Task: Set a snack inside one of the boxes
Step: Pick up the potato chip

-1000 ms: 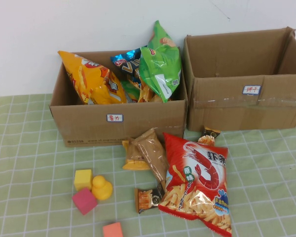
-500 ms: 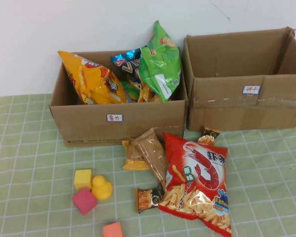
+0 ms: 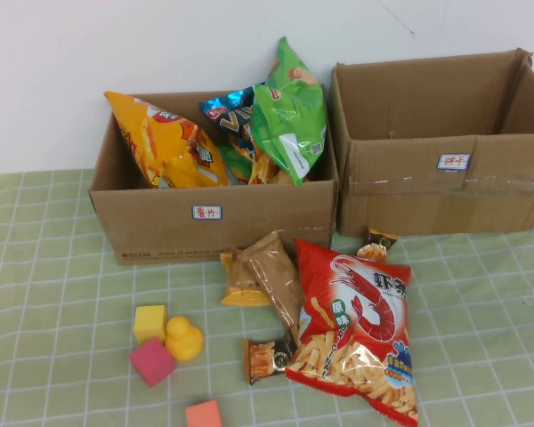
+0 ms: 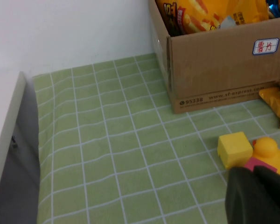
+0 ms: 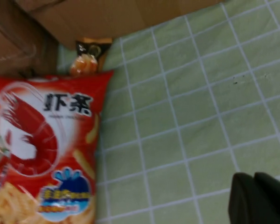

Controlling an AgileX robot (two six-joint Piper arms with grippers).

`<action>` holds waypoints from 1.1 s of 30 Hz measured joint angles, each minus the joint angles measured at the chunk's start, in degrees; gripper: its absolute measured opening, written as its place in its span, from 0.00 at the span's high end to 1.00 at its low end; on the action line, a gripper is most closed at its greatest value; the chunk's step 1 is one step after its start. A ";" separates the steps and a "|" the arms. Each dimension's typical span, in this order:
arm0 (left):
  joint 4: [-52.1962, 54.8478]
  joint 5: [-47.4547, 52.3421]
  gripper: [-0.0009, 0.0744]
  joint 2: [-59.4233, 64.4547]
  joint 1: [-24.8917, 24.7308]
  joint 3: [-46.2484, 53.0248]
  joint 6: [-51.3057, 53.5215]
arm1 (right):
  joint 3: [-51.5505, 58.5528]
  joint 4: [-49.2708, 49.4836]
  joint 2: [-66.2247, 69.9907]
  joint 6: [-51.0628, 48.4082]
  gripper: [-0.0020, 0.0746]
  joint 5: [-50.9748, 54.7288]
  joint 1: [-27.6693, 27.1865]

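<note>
A red shrimp-chip bag (image 3: 356, 331) lies flat on the green checked worktop (image 3: 53, 294) near its front edge, before the gap between the left cardboard box (image 3: 214, 227), already stuffed with chip bags, and the right cardboard box (image 3: 445, 191). The left hand (image 4: 257, 196) hovers beside a yellow block (image 4: 234, 148) and rubber duck (image 4: 270, 151), the right hand (image 5: 260, 198) over bare cloth beside the bag; I cannot tell whether either is clenched or released.

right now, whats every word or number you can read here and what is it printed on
"虾条": red shrimp-stick bag, by the right gripper.
"薯片": white label on the left box.
"95338", then a web address too small to read: the same box's base, near the left gripper.
Right box label: handwritten, unreadable.
Other bags: blurred.
</note>
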 joint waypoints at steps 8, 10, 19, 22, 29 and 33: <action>0.00 -0.37 0.99 0.00 0.00 0.00 0.25 | -8.39 2.44 17.99 -16.30 0.98 -1.87 0.25; 0.00 -0.98 0.99 0.00 0.00 0.53 0.25 | -11.19 2.44 21.62 -19.38 0.97 -1.10 0.91; -0.25 -4.09 0.99 0.00 0.00 2.76 0.40 | -22.09 3.04 33.56 -22.24 0.70 0.69 16.44; -0.32 -4.35 0.99 0.00 0.00 2.76 0.48 | -25.87 3.16 36.39 -22.45 0.47 0.46 22.07; -0.38 -4.45 0.99 0.00 0.00 2.76 0.62 | -34.33 3.86 45.65 -22.60 0.21 0.57 28.37; -0.38 -4.81 0.99 0.00 0.00 2.76 0.79 | -36.69 4.72 51.07 -21.87 0.19 0.46 28.51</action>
